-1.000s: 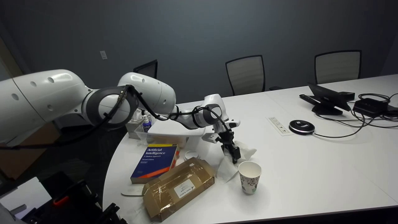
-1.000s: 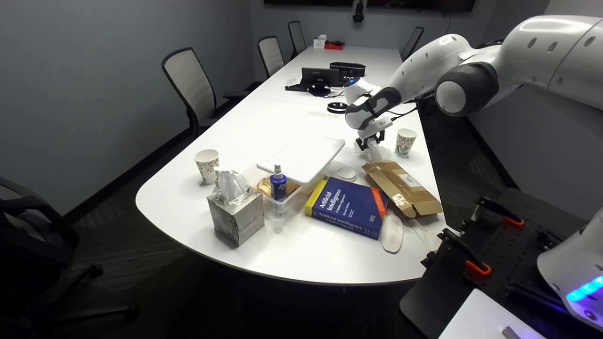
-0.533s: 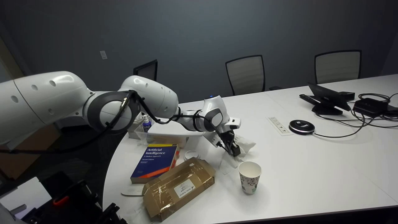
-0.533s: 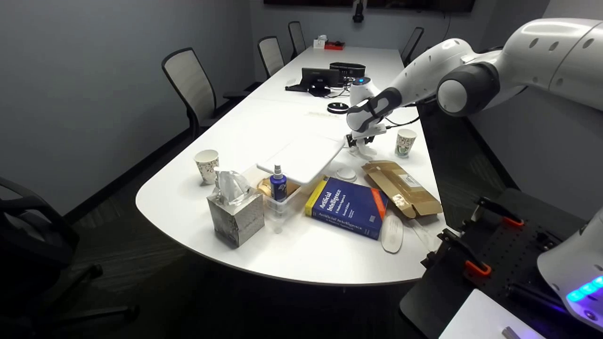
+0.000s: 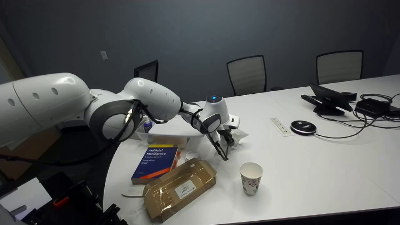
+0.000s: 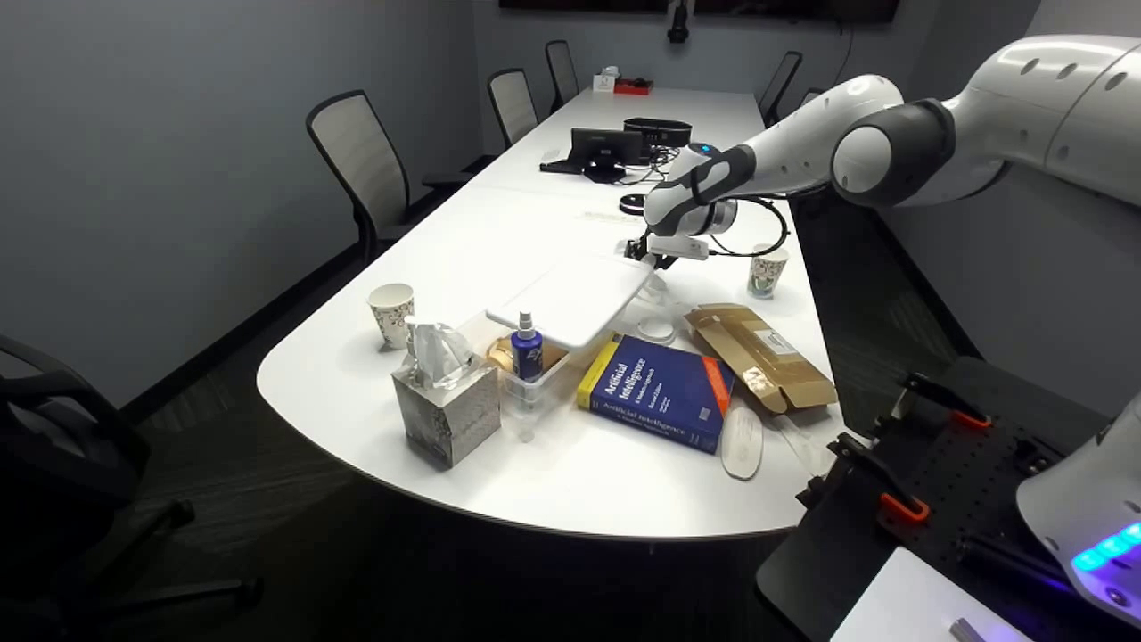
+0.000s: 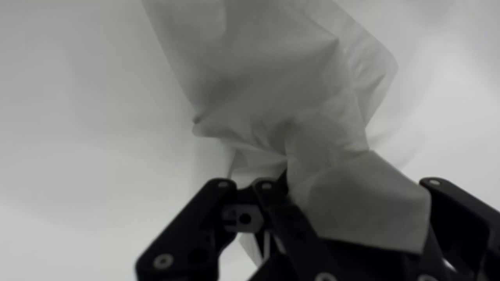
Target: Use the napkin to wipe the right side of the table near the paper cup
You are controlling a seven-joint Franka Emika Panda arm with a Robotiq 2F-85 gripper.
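Observation:
My gripper (image 5: 230,142) is shut on the napkin, low over the white table (image 5: 318,175). The crumpled white napkin (image 5: 240,135) spreads out from the fingers; it fills the middle of the wrist view (image 7: 269,82), where a fold covers part of the fingers and hides the tips. In an exterior view the napkin (image 6: 654,288) is partly hidden behind the gripper and the white box lid. The patterned paper cup (image 5: 251,179) stands upright, apart from the gripper and napkin. It also shows in an exterior view (image 6: 765,276), with an arm cable in front of its rim.
A brown cardboard box (image 5: 178,190) and a blue book (image 5: 156,161) lie close by. A white lid (image 6: 570,299) rests on a clear bin beside the gripper. A tissue box (image 6: 450,415), another cup (image 6: 393,316) and a round black device (image 5: 303,127) stand on the table.
My gripper has dragged the napkin away from the paper cup, towards the white lid on the bin. The wrist has turned and tilted. The cup has not moved.

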